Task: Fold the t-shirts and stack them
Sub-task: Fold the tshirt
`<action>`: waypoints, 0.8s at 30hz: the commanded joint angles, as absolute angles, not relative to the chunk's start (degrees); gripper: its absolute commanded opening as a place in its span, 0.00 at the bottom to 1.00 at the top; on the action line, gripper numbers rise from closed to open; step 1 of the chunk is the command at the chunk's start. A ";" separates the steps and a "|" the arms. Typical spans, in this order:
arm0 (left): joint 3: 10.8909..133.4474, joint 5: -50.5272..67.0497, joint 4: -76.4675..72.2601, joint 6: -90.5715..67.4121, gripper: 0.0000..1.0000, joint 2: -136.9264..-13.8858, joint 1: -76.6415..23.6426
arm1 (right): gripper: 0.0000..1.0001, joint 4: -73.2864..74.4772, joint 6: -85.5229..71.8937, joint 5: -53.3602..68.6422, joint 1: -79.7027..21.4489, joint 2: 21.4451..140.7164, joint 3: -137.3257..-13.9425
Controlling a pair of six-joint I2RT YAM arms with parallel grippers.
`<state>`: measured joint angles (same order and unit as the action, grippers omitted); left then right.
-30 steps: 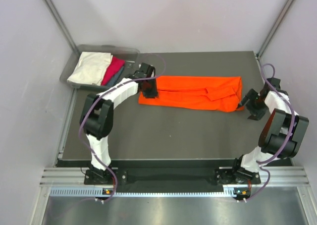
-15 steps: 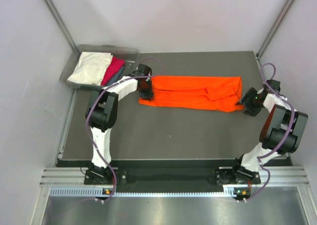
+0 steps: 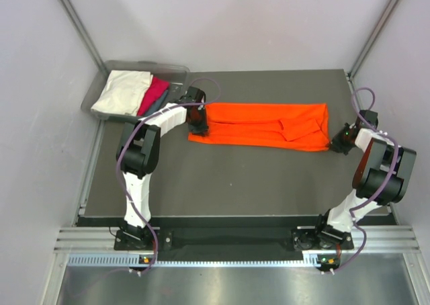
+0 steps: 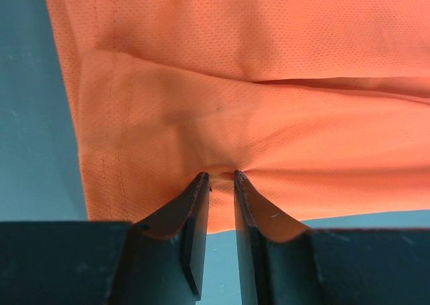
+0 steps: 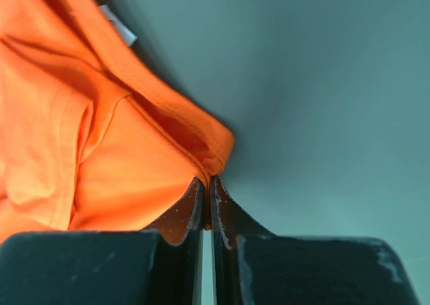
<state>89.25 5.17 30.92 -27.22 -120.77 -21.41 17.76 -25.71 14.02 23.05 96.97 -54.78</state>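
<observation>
The bright orange t-shirt (image 3: 262, 125) lies folded into a long band across the dark table top. My left gripper (image 3: 198, 120) is at the band's left end. In the left wrist view it (image 4: 220, 177) is slightly open, its tips on the orange cloth (image 4: 269, 83) at the near edge. My right gripper (image 3: 336, 142) is at the right end. In the right wrist view it (image 5: 206, 182) is shut tight on the hemmed corner of the shirt (image 5: 101, 150). The other t-shirts, cream-white (image 3: 123, 91), magenta-pink (image 3: 154, 95) and teal-grey (image 3: 160, 105), lie in the bin.
A grey plastic bin (image 3: 176, 68) stands at the table's back left corner, close behind my left arm. White walls with metal posts close in the sides and back. A white tag (image 5: 119, 25) shows on the orange cloth.
My right gripper moved in to the shirt's right corner and closed on it. The left gripper shifted slightly to the left and came down onto the left end, still slightly open.
</observation>
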 commanded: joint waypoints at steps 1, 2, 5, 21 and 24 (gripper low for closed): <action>88.16 3.87 33.92 -25.40 0.27 -123.84 -20.92 | 0.00 14.32 -25.05 6.61 23.12 97.12 -55.28; 87.98 3.95 34.01 -25.14 0.27 -123.49 -20.92 | 0.00 15.37 -24.87 5.98 23.20 97.47 -56.07; 87.89 5.36 34.63 -24.79 0.32 -121.91 -21.09 | 0.00 16.69 -23.03 3.78 23.12 98.87 -58.43; 87.02 7.03 41.31 -23.03 0.60 -107.05 -27.50 | 0.01 13.97 -21.00 -0.62 17.85 120.40 -90.68; 83.42 8.61 39.03 -23.55 0.61 -104.68 -27.86 | 0.04 14.67 -21.45 -0.18 16.09 125.58 -98.24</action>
<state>85.86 7.94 38.26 -24.67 -107.87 -27.42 15.94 -21.63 0.58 18.44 122.83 -91.90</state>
